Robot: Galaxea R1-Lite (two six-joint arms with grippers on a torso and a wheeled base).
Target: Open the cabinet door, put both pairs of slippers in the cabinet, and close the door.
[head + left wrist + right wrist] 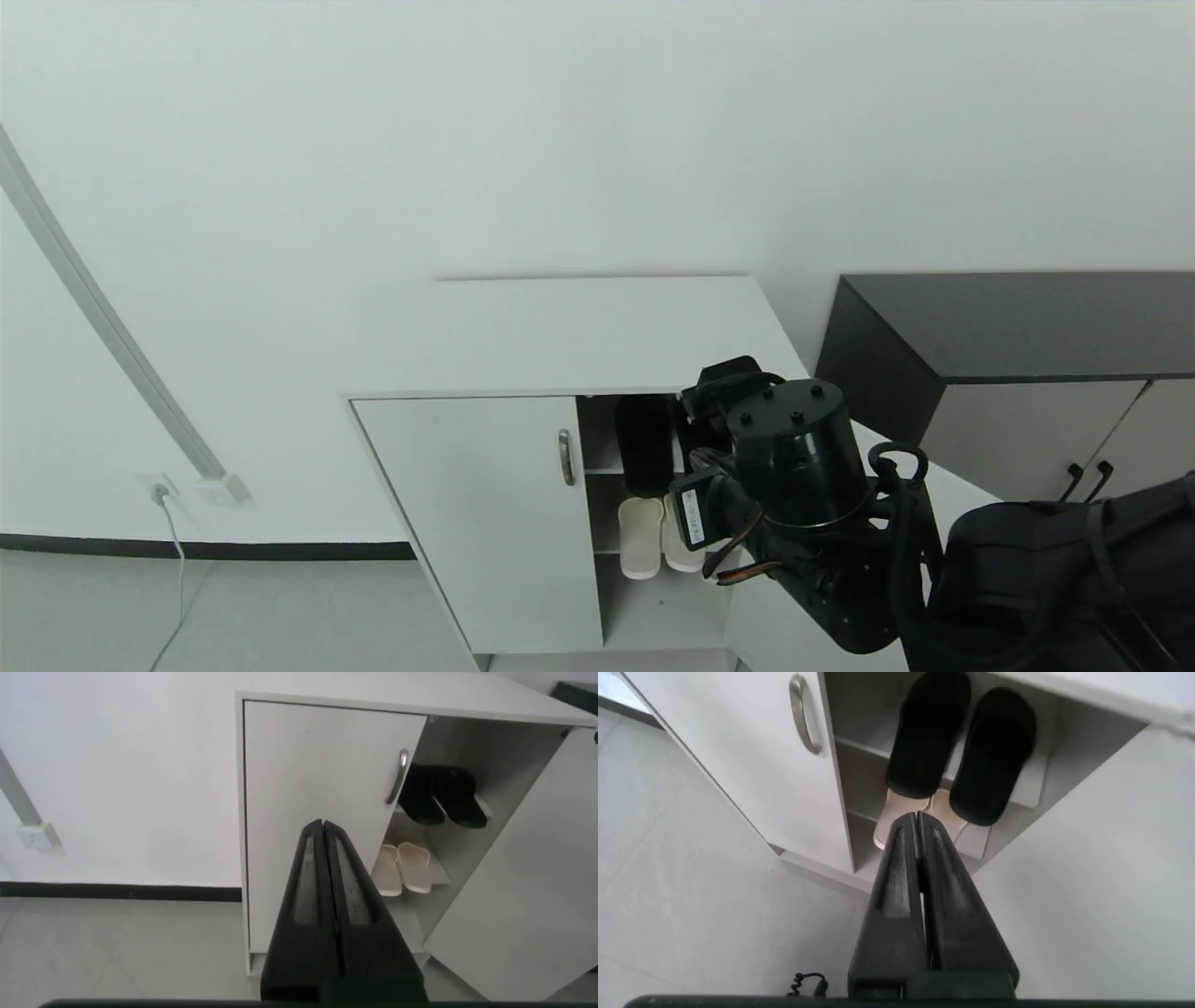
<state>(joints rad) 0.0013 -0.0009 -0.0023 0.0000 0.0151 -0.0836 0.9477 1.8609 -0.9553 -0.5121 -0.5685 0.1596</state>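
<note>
1. While its left door (476, 523) sits shut, the white cabinet (597, 336) stands against the wall (597, 140) w/ its right door (523, 877) swung wide open, inside on show.
2. A dark cabinet (1008, 317) stands just beside it, on the robot's right.
3. The black slippers (994, 751) lie as a pair, side by side, on the upper level inside the white cabinet.
4. The white slippers (416, 863) lie as a pair, side by side, one level below the black ones.
5. The right gripper (918, 821) has fingers pressed together w/ nothing btwn them. It is in front of the open side, apart from both pairs.
6. The left gripper (323, 831) has fingers pressed together too, empty. It is out in front of the shut door, well apart from it.
7. The handle (566, 457) is a small metal pull, upright on the shut door's edge next to the opening.
</note>
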